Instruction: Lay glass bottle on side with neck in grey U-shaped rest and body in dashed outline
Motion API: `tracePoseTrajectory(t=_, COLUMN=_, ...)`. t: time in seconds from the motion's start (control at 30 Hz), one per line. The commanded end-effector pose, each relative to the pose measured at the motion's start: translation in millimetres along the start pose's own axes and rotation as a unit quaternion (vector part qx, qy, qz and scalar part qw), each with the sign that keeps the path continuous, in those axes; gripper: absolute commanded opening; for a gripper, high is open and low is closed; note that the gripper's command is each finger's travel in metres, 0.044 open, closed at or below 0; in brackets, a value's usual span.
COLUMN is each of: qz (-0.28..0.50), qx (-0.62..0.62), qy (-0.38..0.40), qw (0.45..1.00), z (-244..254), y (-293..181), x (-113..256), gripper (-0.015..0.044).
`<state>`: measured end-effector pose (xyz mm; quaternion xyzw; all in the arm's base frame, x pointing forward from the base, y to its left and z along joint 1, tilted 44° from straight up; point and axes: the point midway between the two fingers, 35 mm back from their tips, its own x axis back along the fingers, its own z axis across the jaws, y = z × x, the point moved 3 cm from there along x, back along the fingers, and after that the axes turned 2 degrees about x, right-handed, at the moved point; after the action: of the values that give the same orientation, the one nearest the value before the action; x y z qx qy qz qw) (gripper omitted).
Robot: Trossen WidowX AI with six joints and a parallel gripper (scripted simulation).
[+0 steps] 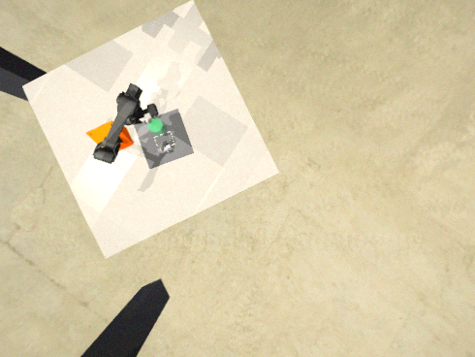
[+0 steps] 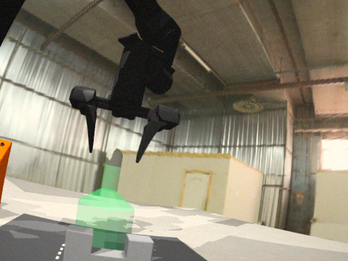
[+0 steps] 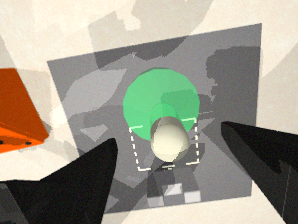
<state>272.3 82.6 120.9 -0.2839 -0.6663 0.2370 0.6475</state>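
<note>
The green glass bottle stands upright on the dark grey mat. Its narrow neck ends in a cream top. My gripper is open. In the exterior view its fingertips appear on either side of the cream top, about level with it, with gaps on both sides. The grey U-shaped rest stands in front of the bottle in the exterior view. The dashed outline is partly hidden by the bottle in the wrist view.
An orange object with slanted faces stands beside the mat, on the left in all three views. In the top view the arm reaches over part of it. Patchy shadows cross the pale table top and the mat.
</note>
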Motion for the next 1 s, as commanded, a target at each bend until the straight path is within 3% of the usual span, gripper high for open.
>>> tracePoseTrajectory(t=0.0, qz=-0.001, qx=0.001, qy=-0.003, qw=1.0, z=0.2, y=-3.4, x=1.6, gripper=0.0282)
tracePoseTrajectory(t=0.23, qz=-0.001, qx=0.001, qy=-0.003, qw=1.0, z=0.2, y=-3.4, x=1.6, gripper=0.0111)
tracePoseTrajectory(t=0.97, qz=-0.001, qx=-0.001, qy=-0.002, qw=1.0, z=0.0, y=-4.7, x=1.5, gripper=0.0111)
